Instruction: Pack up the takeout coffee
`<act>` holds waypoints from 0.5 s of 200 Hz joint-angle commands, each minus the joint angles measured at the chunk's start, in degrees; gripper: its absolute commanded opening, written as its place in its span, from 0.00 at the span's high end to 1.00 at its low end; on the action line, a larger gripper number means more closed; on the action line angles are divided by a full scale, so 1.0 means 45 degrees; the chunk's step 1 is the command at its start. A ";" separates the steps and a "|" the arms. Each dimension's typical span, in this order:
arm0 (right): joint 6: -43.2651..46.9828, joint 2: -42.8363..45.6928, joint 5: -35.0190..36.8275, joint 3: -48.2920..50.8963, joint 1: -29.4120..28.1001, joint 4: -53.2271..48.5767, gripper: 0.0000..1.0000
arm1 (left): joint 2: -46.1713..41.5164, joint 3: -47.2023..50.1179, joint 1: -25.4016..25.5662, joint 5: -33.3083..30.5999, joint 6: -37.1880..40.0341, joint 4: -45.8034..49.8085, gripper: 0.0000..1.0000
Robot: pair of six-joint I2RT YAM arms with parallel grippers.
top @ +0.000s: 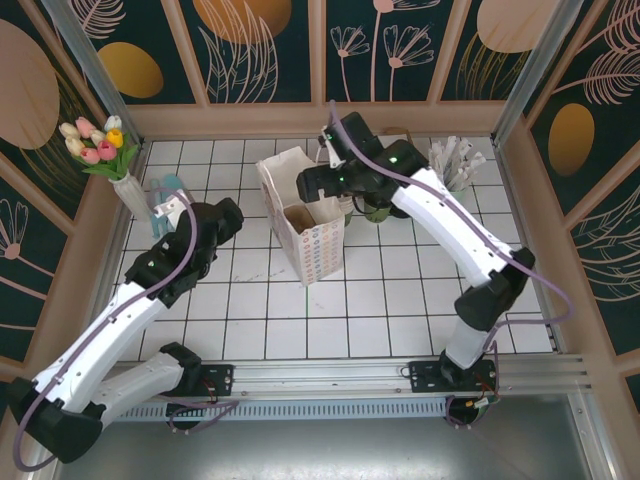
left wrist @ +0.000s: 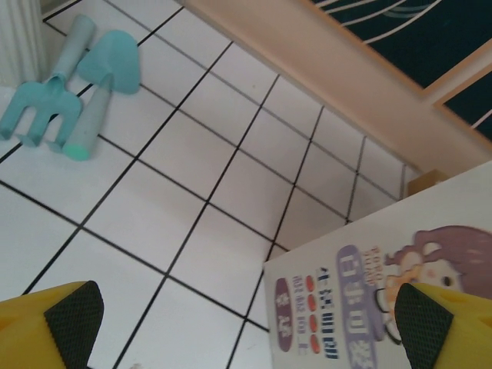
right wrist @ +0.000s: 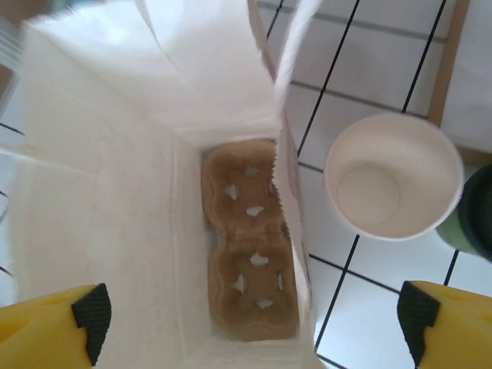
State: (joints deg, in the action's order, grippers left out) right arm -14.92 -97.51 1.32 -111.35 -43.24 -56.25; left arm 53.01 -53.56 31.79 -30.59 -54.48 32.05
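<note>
1. The right gripper (right wrist: 255,314) hangs over the open mouth of the white paper bag (right wrist: 115,192), its fingers spread wide and holding nothing.
2. A brown cardboard cup carrier (right wrist: 250,254) lies on the bag's floor, and both of its wells are empty.
3. The takeout coffee (top: 378,211), a dark green cup with a dark top that is likely its lid, stands on the tiled table (top: 250,330) outside the bag. It is at about 3 o'clock of the bag in the top view.
4. Between the coffee and the bag stands an unlidded cup (right wrist: 388,177), pale inside and empty.
5. The left gripper (left wrist: 247,314) is moving at the bag's 9 o'clock, fingers wide apart and empty.
6. Progress looks early. The bag and carrier seem ready, but the coffee is not yet grasped, lifted over the rim or seated in a well.
</note>
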 commanded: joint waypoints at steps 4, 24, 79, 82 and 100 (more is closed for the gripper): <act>0.0227 0.1392 0.0477 0.0580 -0.0051 0.1627 0.01 | -0.0765 0.0183 -0.0060 -0.0082 -0.0141 -0.1057 0.01; 0.0105 0.2138 0.1388 0.1028 -0.0022 0.2179 0.01 | -0.1326 0.0319 -0.0066 -0.0229 -0.0198 -0.1422 0.01; -0.2346 0.5994 0.1335 0.5818 0.2300 0.6494 0.01 | -0.2267 0.0845 -0.0063 0.0167 -0.0189 -0.2999 0.01; -0.2539 0.6173 0.1040 0.6085 0.2534 0.6622 0.01 | -0.2269 0.0857 -0.0061 0.0197 -0.0168 -0.3072 0.01; -0.3037 0.6888 0.0038 0.7493 0.4362 0.7000 0.01 | -0.2195 0.0969 -0.0055 0.0484 0.0064 -0.3580 0.01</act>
State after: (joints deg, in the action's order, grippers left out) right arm -21.76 -70.52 6.13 -84.66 -31.83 -32.84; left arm 43.11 -50.19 31.79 -30.13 -54.89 21.61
